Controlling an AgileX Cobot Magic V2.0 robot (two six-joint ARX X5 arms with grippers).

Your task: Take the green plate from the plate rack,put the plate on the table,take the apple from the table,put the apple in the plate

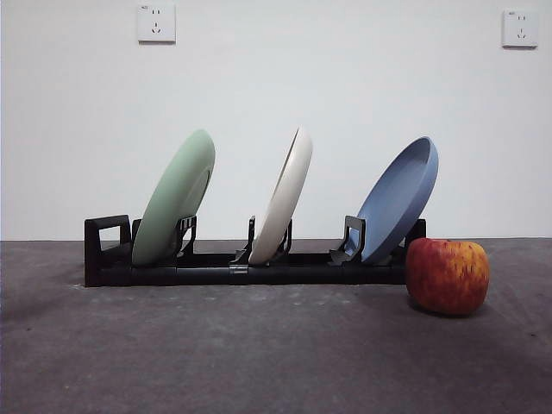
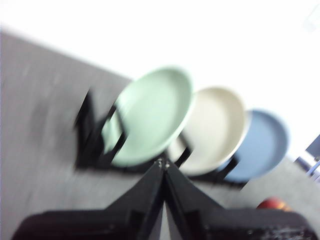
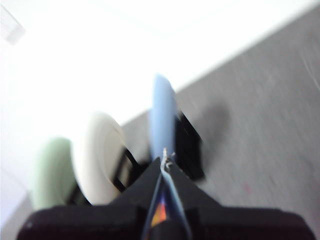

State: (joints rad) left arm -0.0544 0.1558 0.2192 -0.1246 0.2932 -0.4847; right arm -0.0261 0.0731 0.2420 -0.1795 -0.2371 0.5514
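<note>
The green plate (image 1: 175, 197) leans in the left slot of the black plate rack (image 1: 216, 269). The apple (image 1: 447, 275) sits on the table (image 1: 259, 354) just past the rack's right end. No arm shows in the front view. In the left wrist view my left gripper (image 2: 163, 163) is shut and empty, held back from the rack and facing the green plate (image 2: 150, 115); the apple (image 2: 272, 204) shows at the edge. My right gripper (image 3: 165, 159) is shut and empty, held back from the rack's other end, with the green plate (image 3: 52, 172) farthest from it.
A cream-white plate (image 1: 285, 197) stands in the rack's middle slot and a blue plate (image 1: 399, 198) in the right slot, close to the apple. The looped bracket (image 1: 107, 241) ends the rack on the left. A white wall with sockets stands behind.
</note>
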